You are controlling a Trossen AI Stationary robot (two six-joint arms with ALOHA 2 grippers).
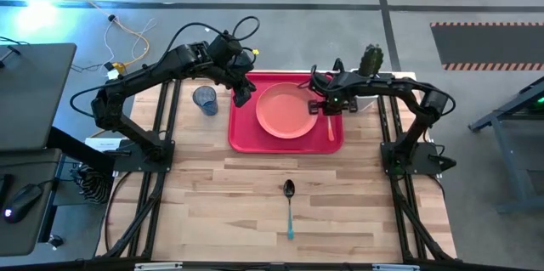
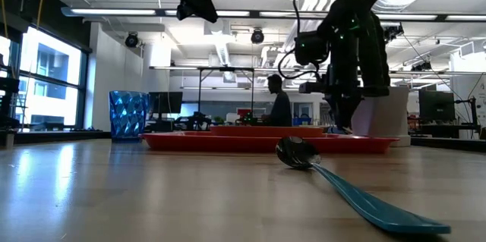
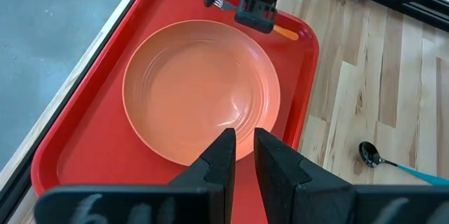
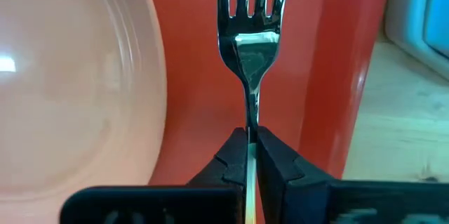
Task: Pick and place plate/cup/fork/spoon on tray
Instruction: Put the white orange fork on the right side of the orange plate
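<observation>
Pinching the fork (image 4: 247,48) over the tray (image 1: 242,131) beside the plate (image 1: 285,110), the right pincer (image 4: 250,155) is working while the left pincer (image 3: 239,161), narrowly spread, is hovering above the tray empty.

Clear table round spoon (image 1: 289,203) — unobstructed
</observation>
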